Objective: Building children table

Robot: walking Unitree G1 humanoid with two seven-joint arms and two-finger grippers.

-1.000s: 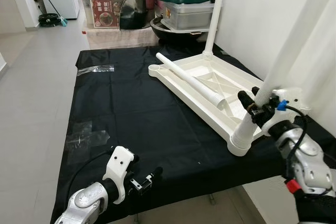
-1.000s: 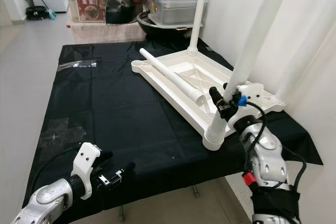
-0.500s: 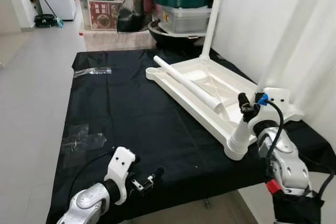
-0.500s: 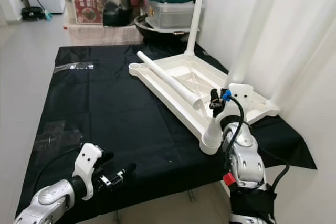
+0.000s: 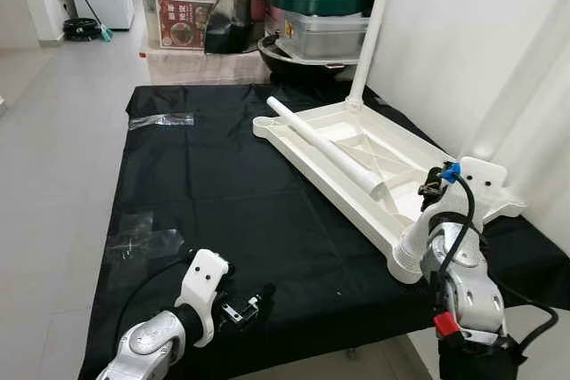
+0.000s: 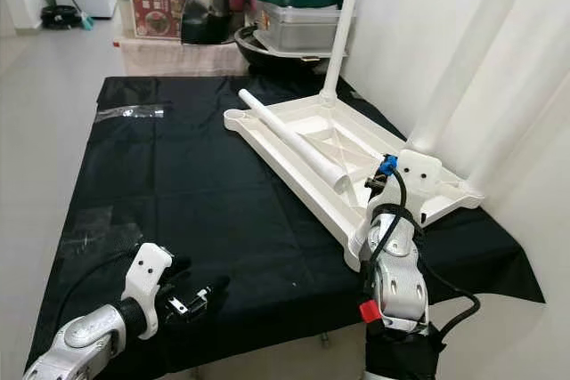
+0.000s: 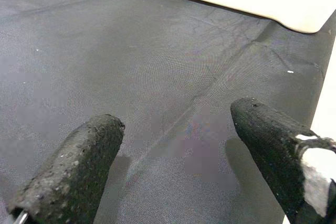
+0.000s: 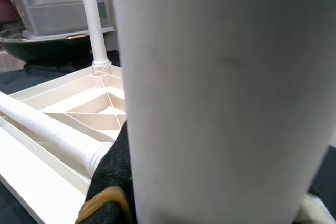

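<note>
In the eye views, the upturned tabletop lay on the black cloth toward two o'clock. One leg stood at its far corner; a loose leg lay across it, so at least that one remained. The right gripper sat at a near leg, by the near corner socket. The left gripper hovered at seven o'clock.

In the left wrist view, its fingers were apart over cloth.

In the right wrist view, the leg filled the foreground; the gripper was probably clamped on it.
</note>
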